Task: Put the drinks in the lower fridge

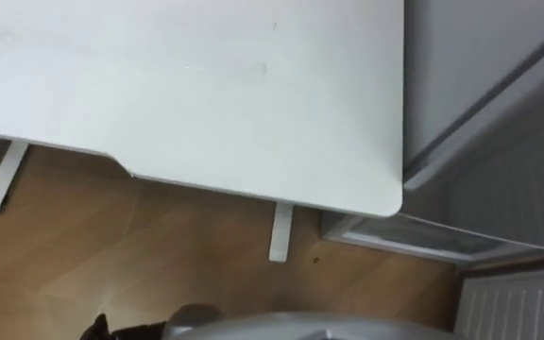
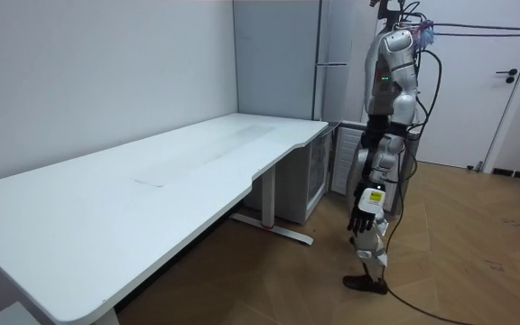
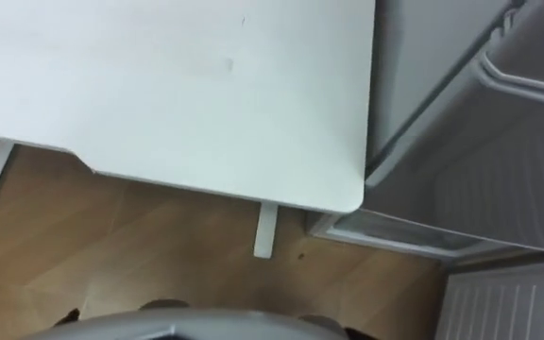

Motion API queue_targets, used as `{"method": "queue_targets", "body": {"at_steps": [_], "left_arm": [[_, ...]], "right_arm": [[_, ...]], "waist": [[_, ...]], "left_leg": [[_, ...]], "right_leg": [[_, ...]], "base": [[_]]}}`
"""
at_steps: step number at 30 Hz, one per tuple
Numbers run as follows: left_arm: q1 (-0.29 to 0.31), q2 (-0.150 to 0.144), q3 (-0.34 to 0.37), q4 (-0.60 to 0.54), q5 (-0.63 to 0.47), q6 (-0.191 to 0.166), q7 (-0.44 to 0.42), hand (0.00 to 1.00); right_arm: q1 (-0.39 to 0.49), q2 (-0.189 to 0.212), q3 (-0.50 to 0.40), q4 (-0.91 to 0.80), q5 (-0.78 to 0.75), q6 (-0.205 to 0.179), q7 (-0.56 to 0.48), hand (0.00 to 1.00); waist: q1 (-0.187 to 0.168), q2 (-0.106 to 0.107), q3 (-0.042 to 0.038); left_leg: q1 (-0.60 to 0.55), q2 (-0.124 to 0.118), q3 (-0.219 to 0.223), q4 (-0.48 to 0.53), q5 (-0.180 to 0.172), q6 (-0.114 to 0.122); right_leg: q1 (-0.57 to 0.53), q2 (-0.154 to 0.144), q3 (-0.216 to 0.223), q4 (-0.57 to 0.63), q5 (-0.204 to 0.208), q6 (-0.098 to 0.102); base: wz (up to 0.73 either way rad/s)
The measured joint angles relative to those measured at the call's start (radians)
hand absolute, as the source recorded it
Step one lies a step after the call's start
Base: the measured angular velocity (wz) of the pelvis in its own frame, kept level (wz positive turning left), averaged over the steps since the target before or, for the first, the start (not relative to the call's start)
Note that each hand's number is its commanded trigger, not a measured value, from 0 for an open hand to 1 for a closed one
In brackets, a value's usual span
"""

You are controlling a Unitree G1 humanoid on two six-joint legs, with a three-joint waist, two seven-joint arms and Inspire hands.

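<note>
A long white worktop [image 1: 187,85] with a curved front edge ran along a plain pale wall in a room with a wood floor [image 1: 159,246]. Its surface was bare, and a white leg [image 1: 280,232] showed under the near corner. A tall grey fridge [image 2: 319,54] stood upright just beside the worktop's far end, its long axis vertical. A white room door [image 2: 511,90] stood at the room view's right.

The robot stood upright on the floor at the corner of the worktop, close to the fridge. The worktop was on its left and the fridge on its right.

The lower fridge [image 1: 508,203] was open, its mouth facing out toward the floor where the robot stood. The inside was pale and hard to make out. A ribbed white panel [image 1: 518,307] was cut off at the lower right edge of the eye views.

The left hand [image 2: 365,215] hung at the robot's side, fingers relaxed and pointing down, holding nothing. Where the drinks were could not be told. A dark shape at the bottom edge of the eye views was too cut off to identify.
</note>
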Motion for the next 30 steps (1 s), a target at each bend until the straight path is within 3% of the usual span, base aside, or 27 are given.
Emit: {"method": "queue_targets", "body": {"at_steps": [4,6,8,11,13,16,19,22,30], "left_arm": [[-0.002,0.001,0.044,0.002,0.005,0.001,0.013,0.00],[-0.002,0.004,0.086,0.003,0.023,0.000,0.015,0.00],[-0.005,0.008,0.121,0.003,0.034,-0.008,0.023,0.00],[-0.001,0.010,0.143,0.003,0.054,-0.009,0.038,0.00],[-0.010,0.018,0.144,-0.006,0.079,-0.010,0.043,0.00],[-0.013,0.024,0.156,-0.008,0.096,-0.016,0.044,0.00],[-0.008,0.024,0.160,-0.009,0.112,-0.014,0.044,0.00],[-0.003,0.024,0.159,-0.027,0.119,-0.014,0.044,0.00],[-0.005,0.026,0.154,-0.041,0.149,-0.005,0.021,0.00]], "right_arm": [[0.040,0.000,-0.127,-0.070,-0.023,0.011,-0.080,0.00],[0.045,-0.007,-0.195,-0.108,-0.049,0.010,-0.122,0.00],[0.037,-0.018,-0.255,-0.154,-0.110,0.008,-0.171,0.00],[0.038,-0.052,-0.357,-0.338,-0.259,0.006,-0.268,0.00],[0.023,-0.095,-0.384,-0.470,-0.354,-0.012,-0.346,0.00],[0.009,-0.122,-0.415,-0.615,-0.428,-0.047,-0.452,0.00],[0.015,-0.127,-0.448,-0.768,-0.470,-0.054,-0.533,0.00],[0.012,-0.130,-0.463,-0.853,-0.543,-0.076,-0.583,0.00],[-0.003,-0.128,-0.468,-0.893,-0.679,-0.085,-0.625,0.00]], "waist": [[-0.027,-0.014,0.0046],[-0.037,-0.016,0.0040],[-0.060,-0.029,-0.0023],[-0.095,-0.033,-0.0025],[-0.121,-0.040,-0.0027],[-0.129,-0.050,-0.0075],[-0.134,-0.062,-0.0120],[-0.143,-0.079,-0.0116],[-0.138,-0.079,-0.0125]], "left_leg": [[0.043,0.002,0.041,-0.025,0.000,0.000],[0.059,0.005,0.046,-0.030,0.000,0.000],[0.070,0.006,0.061,-0.036,0.000,0.000],[0.076,0.011,0.101,-0.034,0.000,0.000],[0.069,0.013,0.109,-0.037,0.000,0.000],[0.067,0.017,0.127,-0.051,0.001,0.001],[0.071,0.017,0.137,-0.068,0.010,0.001],[0.073,0.018,0.138,-0.075,0.015,0.000],[0.071,0.017,0.141,-0.077,0.015,0.000]], "right_leg": [[0.005,0.007,0.063,-0.001,0.000,0.000],[0.008,0.012,0.083,0.000,0.005,-0.002],[0.006,0.013,0.090,0.003,0.006,-0.002],[-0.003,0.020,0.128,0.002,0.020,-0.003],[-0.017,0.024,0.140,0.001,0.034,-0.005],[-0.042,0.031,0.165,0.003,0.047,-0.009],[-0.043,0.035,0.175,0.000,0.056,-0.012],[-0.045,0.038,0.177,-0.001,0.059,-0.014],[-0.056,0.039,0.181,-0.004,0.061,-0.012]], "base": [[-0.33],[-0.42],[-0.23],[-0.32],[-0.24],[-0.25],[-0.15],[-0.03],[-0.04]]}}
